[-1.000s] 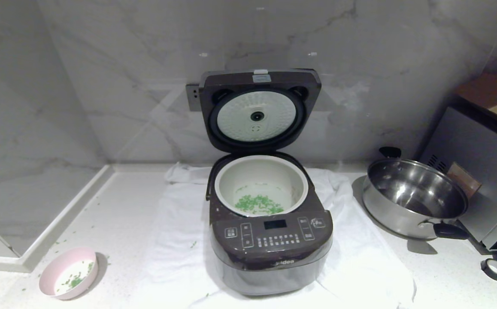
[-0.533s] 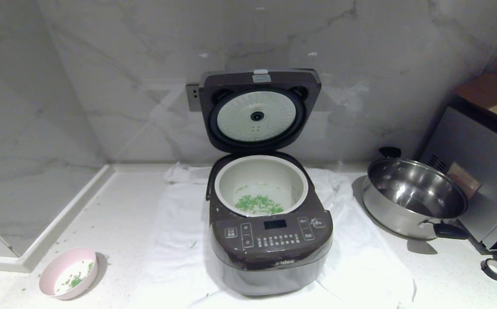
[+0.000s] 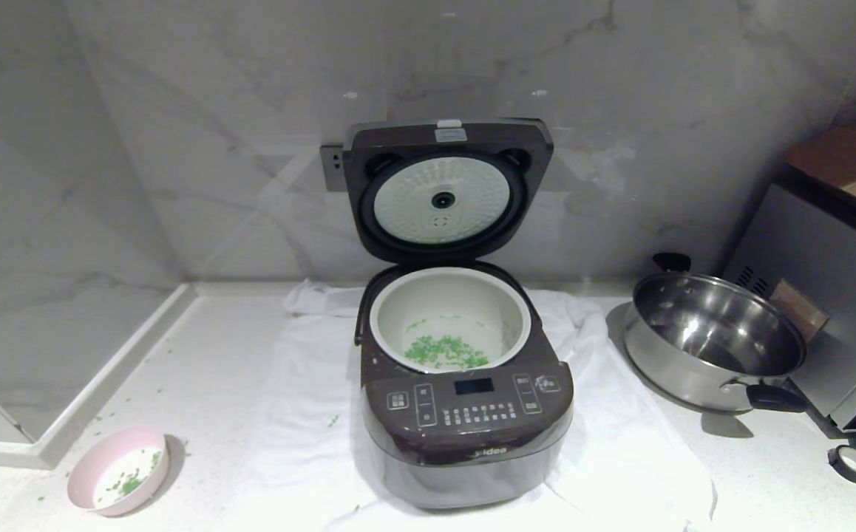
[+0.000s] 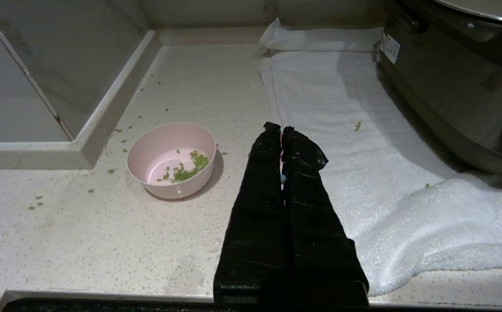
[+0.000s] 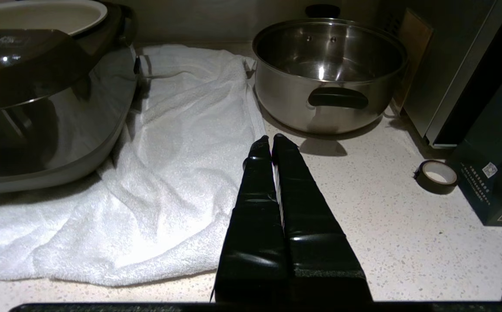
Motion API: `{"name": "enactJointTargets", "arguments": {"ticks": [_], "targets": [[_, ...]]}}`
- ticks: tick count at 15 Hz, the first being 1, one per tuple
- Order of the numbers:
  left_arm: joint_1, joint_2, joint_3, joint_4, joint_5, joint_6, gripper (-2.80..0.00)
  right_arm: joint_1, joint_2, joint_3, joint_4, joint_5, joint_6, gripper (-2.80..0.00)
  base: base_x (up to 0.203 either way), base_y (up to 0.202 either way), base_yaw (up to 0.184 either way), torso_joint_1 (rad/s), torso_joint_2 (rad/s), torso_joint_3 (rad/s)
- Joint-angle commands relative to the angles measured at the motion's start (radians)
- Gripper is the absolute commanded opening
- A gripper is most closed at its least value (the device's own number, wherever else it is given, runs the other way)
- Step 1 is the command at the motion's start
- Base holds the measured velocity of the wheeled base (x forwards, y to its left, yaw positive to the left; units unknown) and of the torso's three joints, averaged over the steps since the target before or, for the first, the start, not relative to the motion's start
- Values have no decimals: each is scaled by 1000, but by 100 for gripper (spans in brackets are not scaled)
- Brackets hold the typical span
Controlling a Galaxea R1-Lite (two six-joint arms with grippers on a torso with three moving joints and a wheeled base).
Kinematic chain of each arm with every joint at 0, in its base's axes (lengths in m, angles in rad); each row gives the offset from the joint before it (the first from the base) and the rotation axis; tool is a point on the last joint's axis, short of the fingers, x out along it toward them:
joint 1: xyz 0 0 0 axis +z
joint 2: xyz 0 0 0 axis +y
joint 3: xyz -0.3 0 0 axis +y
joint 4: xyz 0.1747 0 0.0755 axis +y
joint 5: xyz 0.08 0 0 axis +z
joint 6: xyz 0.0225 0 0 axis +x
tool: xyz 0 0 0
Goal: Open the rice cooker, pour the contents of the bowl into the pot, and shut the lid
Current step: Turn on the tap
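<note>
Rice cooker (image 3: 465, 414) glossy brown, lid (image 3: 446, 188) up, dimpled plate, both grippers (image 4: 281, 128) (image 5: 272, 139) closed, empty.

The rice cooker (image 3: 465, 436) has a glossy dark brown plastic shell; its raised lid (image 3: 446, 188) carries a pale dimpled inner plate. Under it lies a white terry cloth (image 3: 620, 458), soft and nubbly. Right of the cooker stands a mirror-bright steel pan (image 3: 716, 340) with matt black handles. The surface (image 3: 206, 369) is pale speckled stone, and the wall behind the cooker is polished marble. The bowl (image 3: 117, 469) looks smooth and pink.
</note>
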Motion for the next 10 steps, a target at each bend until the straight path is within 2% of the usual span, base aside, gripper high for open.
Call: {"name": "enactJointTargets", "arguments": {"ticks": [1, 10], "targets": [[-1, 0, 0, 0, 0, 0, -280, -1, 0, 0, -2, -2, 6, -280, 0, 0, 0, 0, 0, 0], [0, -2, 0, -1, 13, -7, -280, -1, 0, 0, -2, -2, 6, -280, 0, 0, 0, 0, 0, 0]]}}
